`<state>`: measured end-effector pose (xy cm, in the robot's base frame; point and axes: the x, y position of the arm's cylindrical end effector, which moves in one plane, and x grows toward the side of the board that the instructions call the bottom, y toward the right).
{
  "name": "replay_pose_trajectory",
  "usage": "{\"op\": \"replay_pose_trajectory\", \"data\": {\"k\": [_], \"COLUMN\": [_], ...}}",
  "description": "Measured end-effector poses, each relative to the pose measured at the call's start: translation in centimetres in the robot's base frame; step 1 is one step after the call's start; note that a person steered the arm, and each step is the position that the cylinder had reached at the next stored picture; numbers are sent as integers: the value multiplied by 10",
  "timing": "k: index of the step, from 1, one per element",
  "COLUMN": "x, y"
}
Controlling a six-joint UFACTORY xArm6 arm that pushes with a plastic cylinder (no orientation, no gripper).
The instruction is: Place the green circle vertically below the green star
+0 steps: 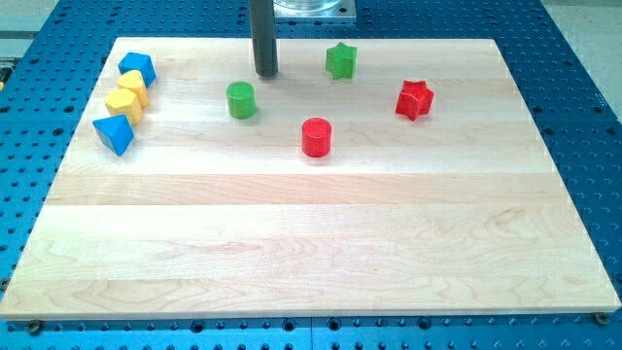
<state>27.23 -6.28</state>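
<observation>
The green circle [241, 100] stands on the wooden board [311, 243] in its upper left-centre part. The green star [341, 60] stands near the board's top edge, to the right of and above the circle. My tip [266, 74] rests on the board just above and to the right of the green circle, a small gap apart from it, and well to the left of the green star.
A red circle [317, 137] lies below and between the two green blocks. A red star [414, 99] is at the right. At the left edge sit a blue cube [137, 68], two yellow blocks [133, 87] [123, 104] and a blue triangle [114, 133].
</observation>
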Motion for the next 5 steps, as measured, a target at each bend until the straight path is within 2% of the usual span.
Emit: {"op": "replay_pose_trajectory", "data": {"k": [1,2,3,4,5], "x": [26,67,84,70,119], "y": [57,68,18,-7,-30]}}
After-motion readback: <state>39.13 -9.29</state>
